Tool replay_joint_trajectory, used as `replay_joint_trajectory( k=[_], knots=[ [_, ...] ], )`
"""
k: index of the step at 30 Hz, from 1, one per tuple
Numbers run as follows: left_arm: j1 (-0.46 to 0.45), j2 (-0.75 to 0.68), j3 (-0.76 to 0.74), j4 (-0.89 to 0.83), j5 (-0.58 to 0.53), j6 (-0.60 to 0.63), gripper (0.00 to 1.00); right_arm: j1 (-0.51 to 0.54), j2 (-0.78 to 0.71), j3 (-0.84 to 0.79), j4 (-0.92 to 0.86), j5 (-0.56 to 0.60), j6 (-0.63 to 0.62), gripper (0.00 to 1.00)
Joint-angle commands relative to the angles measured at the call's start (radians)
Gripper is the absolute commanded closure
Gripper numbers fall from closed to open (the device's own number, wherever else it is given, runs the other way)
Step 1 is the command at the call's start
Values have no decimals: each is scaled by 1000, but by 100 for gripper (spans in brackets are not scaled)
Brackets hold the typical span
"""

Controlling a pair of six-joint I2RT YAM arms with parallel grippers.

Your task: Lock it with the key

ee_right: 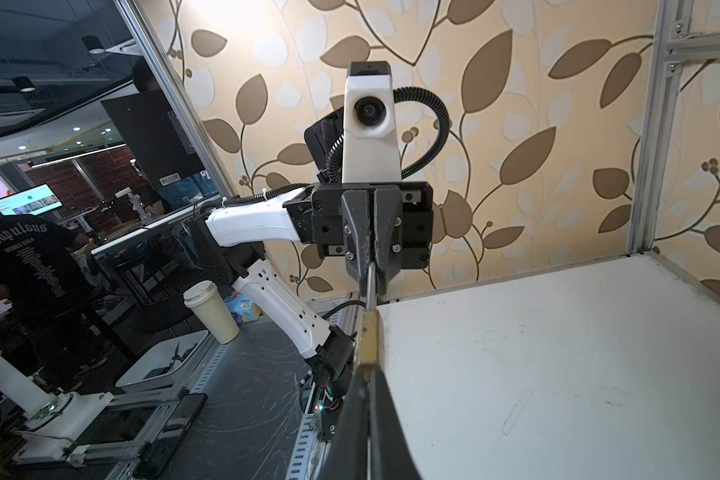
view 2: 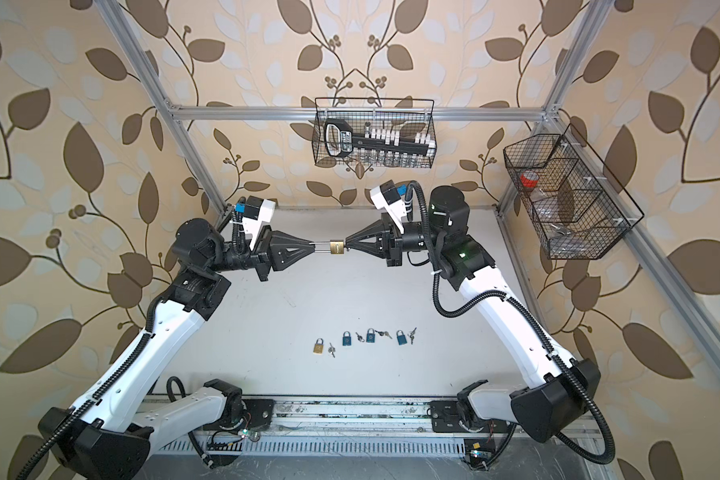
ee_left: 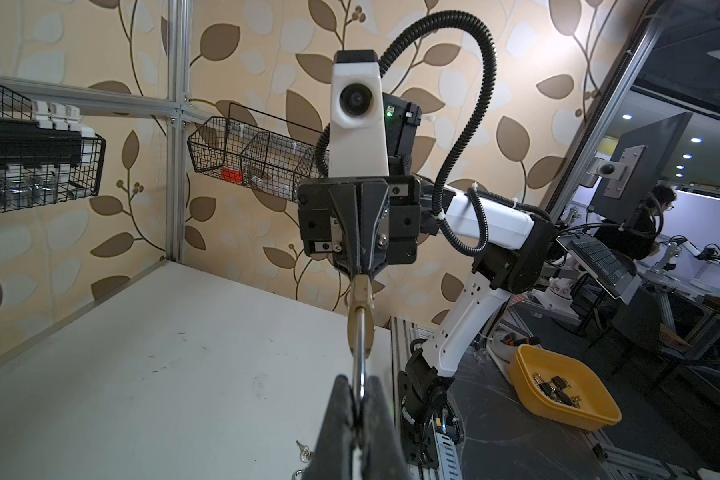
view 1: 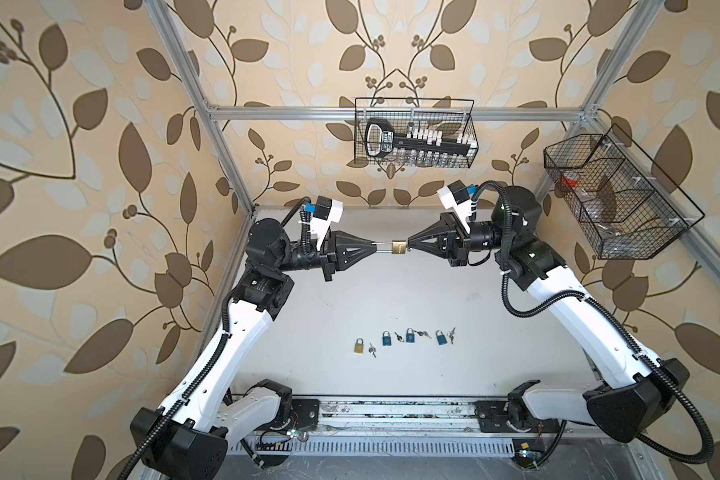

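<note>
Left gripper (view 1: 376,246) clamps the shackle (ee_left: 361,353) to steady the padlock (view 1: 399,247); right gripper (view 1: 409,247), shut at its base, presumably pinches an unseen key.

Robotics lab, test cell framed in aluminium extrusion (view 1: 391,112), leaf wallpaper panels (view 1: 80,166) for walls, two arms (view 1: 242,332) mounted on a rail (view 1: 391,409), outside the frame a monitor (ee_right: 28,203), another robot arm (ee_left: 682,247) on a bench, person (ee_left: 657,208) at a keyboard, yellow tub (ee_left: 591,415) of padlocks (ee_left: 555,388)
</note>
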Motion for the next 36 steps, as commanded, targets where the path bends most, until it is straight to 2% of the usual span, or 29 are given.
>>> replay_joint_trajectory(
  k=[1, 8, 10, 13, 16, 18, 21, 25, 27, 32, 34, 36],
  knots=[
    [-7, -22, 53, -26, 12, 59, 100, 3, -10, 18, -7, 2, -35, 100],
    [32, -35, 97, -143, 29, 131, 100, -111, -106, -94, 30, 29, -44, 100],
    [49, -35, 115, -211, 46, 171, 100, -142, -147, -137, 41, 70, -41, 100],
    [52, -25, 180, -487, 24, 364, 100, -153, -194, -184, -7, 224, -68, 100],
    [46, -3, 243, -789, -66, 596, 100, -153, -210, -207, -119, 414, -103, 100],
    [42, 12, 268, -967, -139, 711, 100, -152, -223, -240, -155, 510, -107, 100],
    [10, 50, 292, -1139, -249, 811, 100, -154, -259, -305, -167, 663, -84, 100],
    [-99, 119, 273, -1145, -360, 799, 100, -183, -293, -380, -202, 970, 43, 100],
    [-155, 176, 271, -1100, -407, 766, 100, -241, -265, -395, -240, 996, 113, 100],
    [-254, 370, 343, -1023, -393, 742, 100, -427, -237, -489, -264, 881, 293, 100],
    [-282, 462, 377, -1015, -382, 743, 100, -457, -265, -529, -265, 919, 331, 100],
    [-328, 542, 426, -1030, -376, 764, 100, -482, -313, -561, -283, 1006, 373, 100]
  ],
)
